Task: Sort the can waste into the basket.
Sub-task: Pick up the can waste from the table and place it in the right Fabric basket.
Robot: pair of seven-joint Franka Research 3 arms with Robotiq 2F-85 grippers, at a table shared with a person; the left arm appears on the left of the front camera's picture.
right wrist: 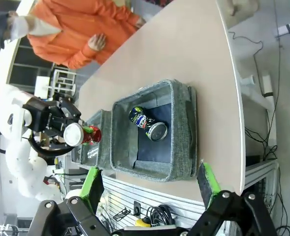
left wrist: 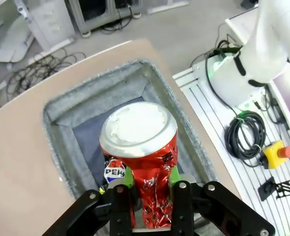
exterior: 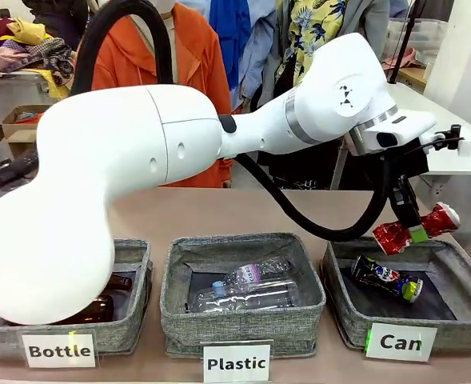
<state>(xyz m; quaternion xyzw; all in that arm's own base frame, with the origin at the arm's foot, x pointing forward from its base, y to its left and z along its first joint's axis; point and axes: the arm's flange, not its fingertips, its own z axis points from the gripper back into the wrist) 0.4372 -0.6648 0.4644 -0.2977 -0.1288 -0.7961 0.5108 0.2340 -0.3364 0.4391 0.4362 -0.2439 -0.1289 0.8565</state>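
Starting at the left of the table (exterior: 219, 212): the "Bottle" bin (exterior: 131, 264) with brown glass bottles (exterior: 99, 308) inside, then the "Plastic" bin (exterior: 243, 320) in the middle with clear plastic bottles (exterior: 247, 288) lying in it. Now over to the right, and here's the action: the left hand (exterior: 415, 232) has reached right across and hangs above the basket (exterior: 459, 264) labelled "Can", its jaws clamped tight on the red can (exterior: 419, 228). From the left wrist view the red can (left wrist: 145, 157) stands pinched between the green pads (left wrist: 129, 177), silver top facing the camera, with the basket (left wrist: 61, 128) directly beneath it. The black can (exterior: 385, 278) already lies on the basket's dark bottom, below and a little left of the held one. In the right wrist view, the right hand (right wrist: 152, 184) hovers high with jaws spread wide, gripping nothing, looking down on the basket (right wrist: 181, 132) and the black can (right wrist: 147, 124) in it.
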